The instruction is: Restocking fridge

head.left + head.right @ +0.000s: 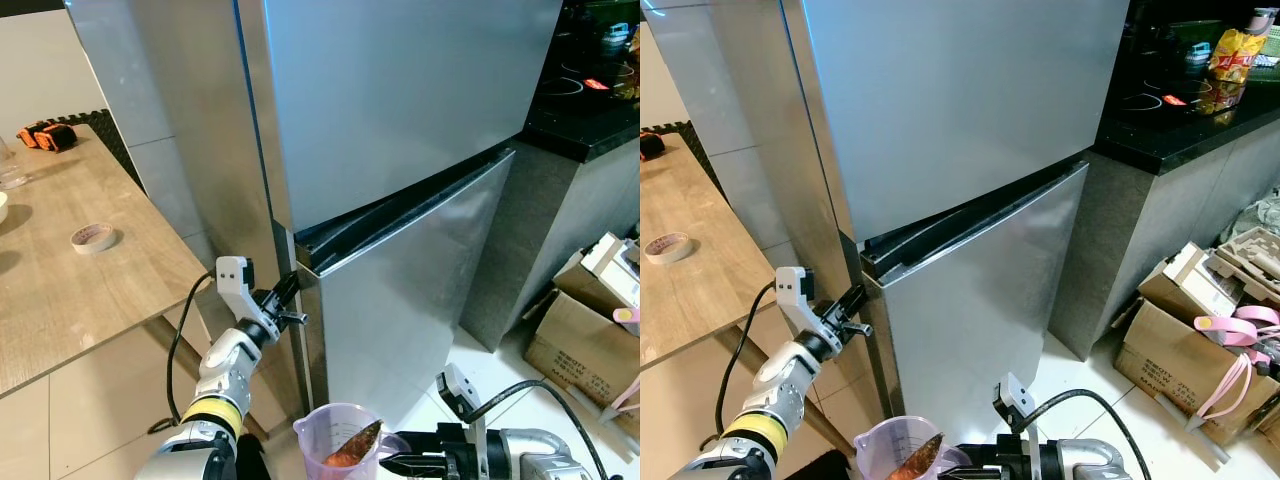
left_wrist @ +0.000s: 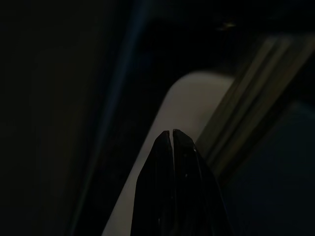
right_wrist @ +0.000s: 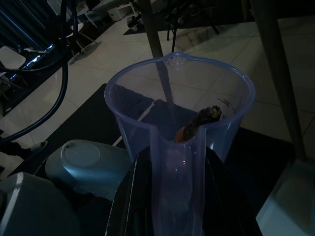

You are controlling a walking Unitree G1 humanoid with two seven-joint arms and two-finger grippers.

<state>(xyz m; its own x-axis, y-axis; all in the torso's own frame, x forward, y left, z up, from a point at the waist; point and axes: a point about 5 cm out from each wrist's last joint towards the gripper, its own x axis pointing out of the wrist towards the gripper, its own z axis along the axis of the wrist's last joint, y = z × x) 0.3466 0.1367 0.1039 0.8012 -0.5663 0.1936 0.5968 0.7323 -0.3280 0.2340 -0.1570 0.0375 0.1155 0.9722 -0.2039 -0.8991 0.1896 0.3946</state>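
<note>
The left gripper (image 1: pixel 288 300), fingers pressed together, reached the tall silver fridge's (image 1: pixel 400 150) door gap. The right gripper (image 1: pixel 392 464) pinched a clear plastic measuring jug (image 1: pixel 338 445) holding a carrot (image 1: pixel 352 446).

Left hand (image 1: pixel 290 293) raised, closed; right hand (image 1: pixel 392 462) gripping

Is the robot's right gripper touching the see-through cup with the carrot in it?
Touching. The right wrist view shows the right gripper with its fingers closed around the handle of the measuring cup.
</note>
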